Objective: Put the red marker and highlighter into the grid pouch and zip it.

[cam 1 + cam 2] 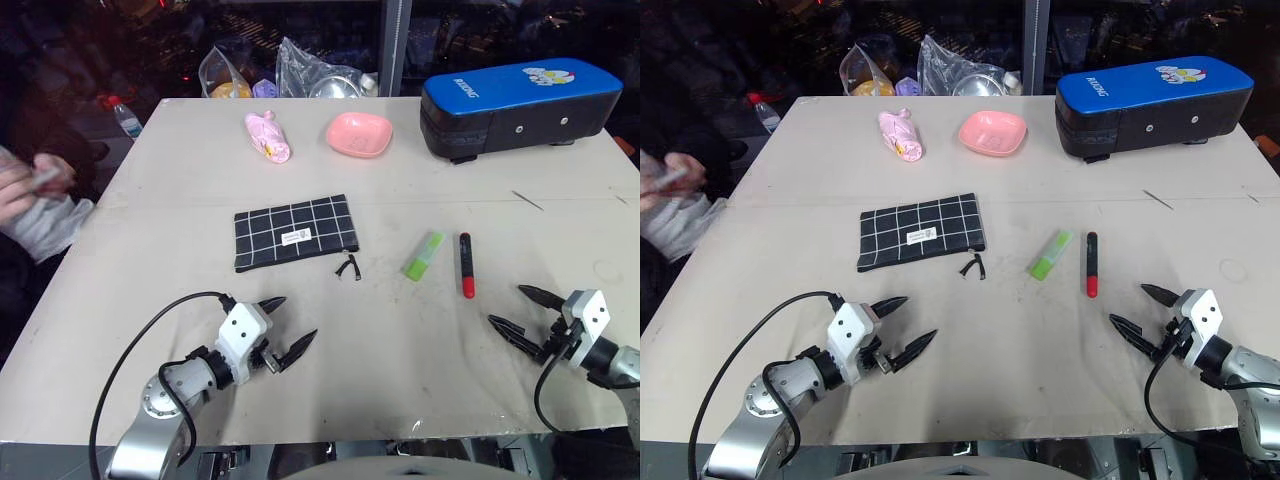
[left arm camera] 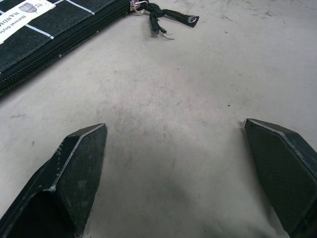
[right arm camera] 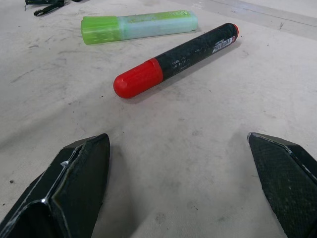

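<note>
- Looking down over the pale table [image 1: 330, 350], I see my left gripper [image 1: 281, 331] low near the front edge, its two black fingers spread wide with nothing between them.
- My right gripper [image 1: 523, 312] sits near the front right corner, fingers likewise spread and empty, just above the bare tabletop.
- I find the flat black fabric pouch with white grid lines [image 1: 295, 231] lying around the middle of the table, its small white label facing up and its black zipper pull cord [image 1: 349, 267] trailing off the corner nearest the front edge.
- I spot the short, chunky light-green highlighter [image 1: 424, 254] lying flat to the right of the pouch, apart from it.
- I see the slim marker with a black barrel and red end [image 1: 465, 264] lying just beside the highlighter, on its right, red end toward the front edge; the two do not touch.
- At the far edge sit a pink dish [image 1: 359, 134], a pink wrapped bundle [image 1: 268, 136] and a big black case with a blue top [image 1: 520, 105].
</note>
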Action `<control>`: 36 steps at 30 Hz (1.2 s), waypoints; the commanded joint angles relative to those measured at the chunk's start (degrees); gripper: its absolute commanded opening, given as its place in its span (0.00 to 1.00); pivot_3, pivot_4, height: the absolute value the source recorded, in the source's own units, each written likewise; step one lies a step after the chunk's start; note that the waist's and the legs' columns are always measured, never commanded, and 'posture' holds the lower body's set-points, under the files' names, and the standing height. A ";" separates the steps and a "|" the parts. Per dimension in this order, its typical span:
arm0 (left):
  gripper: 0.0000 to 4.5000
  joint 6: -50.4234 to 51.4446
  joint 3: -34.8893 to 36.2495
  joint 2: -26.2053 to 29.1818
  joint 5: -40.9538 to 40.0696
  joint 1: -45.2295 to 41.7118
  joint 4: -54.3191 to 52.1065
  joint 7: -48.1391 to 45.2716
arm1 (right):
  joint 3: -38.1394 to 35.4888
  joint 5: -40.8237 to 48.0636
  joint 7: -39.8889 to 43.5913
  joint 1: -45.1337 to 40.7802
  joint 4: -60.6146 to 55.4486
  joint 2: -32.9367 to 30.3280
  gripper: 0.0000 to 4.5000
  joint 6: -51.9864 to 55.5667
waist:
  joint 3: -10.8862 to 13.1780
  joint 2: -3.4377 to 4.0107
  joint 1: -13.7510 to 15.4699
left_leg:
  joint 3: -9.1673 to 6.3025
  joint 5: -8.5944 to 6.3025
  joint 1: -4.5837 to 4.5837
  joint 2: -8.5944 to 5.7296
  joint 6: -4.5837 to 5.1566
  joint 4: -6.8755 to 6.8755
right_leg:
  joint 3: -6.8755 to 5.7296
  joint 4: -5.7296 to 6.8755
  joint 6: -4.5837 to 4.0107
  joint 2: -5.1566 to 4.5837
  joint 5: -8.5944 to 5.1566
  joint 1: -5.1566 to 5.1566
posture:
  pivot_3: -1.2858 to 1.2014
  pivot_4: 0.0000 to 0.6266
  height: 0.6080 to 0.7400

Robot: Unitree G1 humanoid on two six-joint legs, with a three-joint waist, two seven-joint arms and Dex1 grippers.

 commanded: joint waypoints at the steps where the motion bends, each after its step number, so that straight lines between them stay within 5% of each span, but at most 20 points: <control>1: 1.00 -0.56 0.17 -0.16 -0.02 0.31 0.13 -0.13 | -2.23 0.72 0.57 -0.28 0.17 -0.88 1.00 -1.25 | 0.00 0.00 0.00 | 0.00 0.00 0.00 0.00 0.00 0.00 | 0.00 0.00 0.00 0.00 0.00 0.00 | 0.52 0.24 0.83; 22: 1.00 -3.07 1.97 -0.13 -2.10 2.62 0.84 -1.33 | -1.20 0.23 2.42 -1.04 0.93 -1.08 1.00 -2.36 | 0.00 0.00 -0.01 | 0.00 0.00 0.00 -0.01 0.00 0.00 | 0.00 0.00 0.01 0.01 0.00 0.00 | 0.52 0.24 0.83; 36: 1.00 -9.82 19.98 7.32 -8.29 -0.06 14.86 -9.71 | 7.13 5.33 4.92 -4.78 -14.96 2.02 1.00 4.08 | 0.15 -0.13 -0.02 | -0.02 0.00 0.00 0.03 0.00 0.03 | -0.30 0.02 0.02 0.03 0.01 0.00 | 0.52 0.24 0.83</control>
